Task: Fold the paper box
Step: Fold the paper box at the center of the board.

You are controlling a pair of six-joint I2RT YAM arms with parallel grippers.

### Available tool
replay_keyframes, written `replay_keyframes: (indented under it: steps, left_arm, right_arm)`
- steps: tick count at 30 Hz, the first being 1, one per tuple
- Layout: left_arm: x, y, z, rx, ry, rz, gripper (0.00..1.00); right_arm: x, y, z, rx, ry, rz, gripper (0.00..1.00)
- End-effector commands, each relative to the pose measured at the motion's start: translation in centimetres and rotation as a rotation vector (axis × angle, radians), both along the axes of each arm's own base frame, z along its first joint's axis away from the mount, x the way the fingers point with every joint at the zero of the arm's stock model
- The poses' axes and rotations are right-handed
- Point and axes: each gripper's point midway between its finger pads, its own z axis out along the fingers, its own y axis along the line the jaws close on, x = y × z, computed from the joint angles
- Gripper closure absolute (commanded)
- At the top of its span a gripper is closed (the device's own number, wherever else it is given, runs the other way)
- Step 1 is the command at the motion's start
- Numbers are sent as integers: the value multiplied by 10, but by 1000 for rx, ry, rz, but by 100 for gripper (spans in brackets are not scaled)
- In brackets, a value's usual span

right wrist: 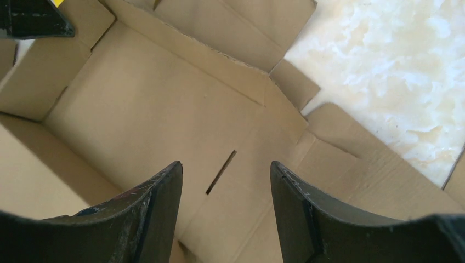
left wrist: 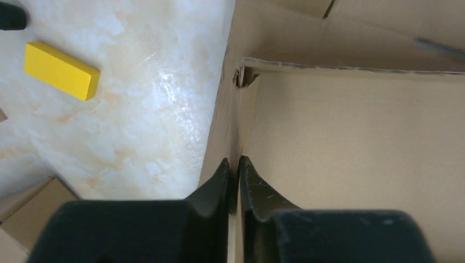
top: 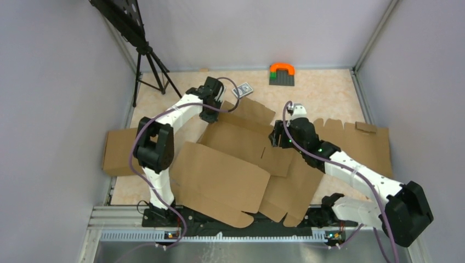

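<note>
While the paper box (top: 236, 164) is lying in the middle of the desk (top: 329, 93) with most flaps flat, we are judging the folding barely begun; our left pincer (left wrist: 233, 164) is clamping one raised wall (left wrist: 227, 126); our right pincer (right wrist: 225, 170) is hovering, jaws apart, above the floor panel (right wrist: 137, 126); remaining walls are awaiting folding.

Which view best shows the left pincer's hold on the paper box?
Left wrist: the left pincer is shut on an upright wall of the paper box. Top external shows only the left arm above that corner; right wrist shows the box's floor, not the grip.
</note>
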Motion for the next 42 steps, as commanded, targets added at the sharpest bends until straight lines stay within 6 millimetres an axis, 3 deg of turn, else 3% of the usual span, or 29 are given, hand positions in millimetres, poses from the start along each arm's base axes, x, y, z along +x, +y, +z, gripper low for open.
replay_keyframes:
  steps: [1, 5, 18, 24, 30, 32, 34, 42]
  left_arm:
    - [8, 4, 20, 36, -131, 65, 82]
    - [-2, 7, 24, 43, -118, 68, 64]
    - [-37, 25, -5, 103, 49, 106, 51]
    - [-44, 26, -16, 29, 93, 119, 68]
    - [-45, 31, -25, 39, 104, 149, 68]
    - [-44, 34, -28, 50, 89, 164, 78]
    - [-42, 38, -30, 65, 69, 188, 100]
    - [-40, 47, -25, 151, -18, 223, 100]
  right_arm:
    - [-8, 4, 8, 72, -8, 19, 41]
    - [-9, 7, 13, 77, -10, 40, 41]
    - [-7, 8, 30, 91, -46, 62, 40]
    - [-7, 10, 32, 98, -48, 67, 40]
    - [-7, 11, 35, 102, -52, 72, 40]
    - [-6, 11, 36, 106, -54, 75, 40]
    - [-6, 12, 37, 109, -55, 77, 40]
    - [-4, 13, 37, 98, -56, 82, 40]
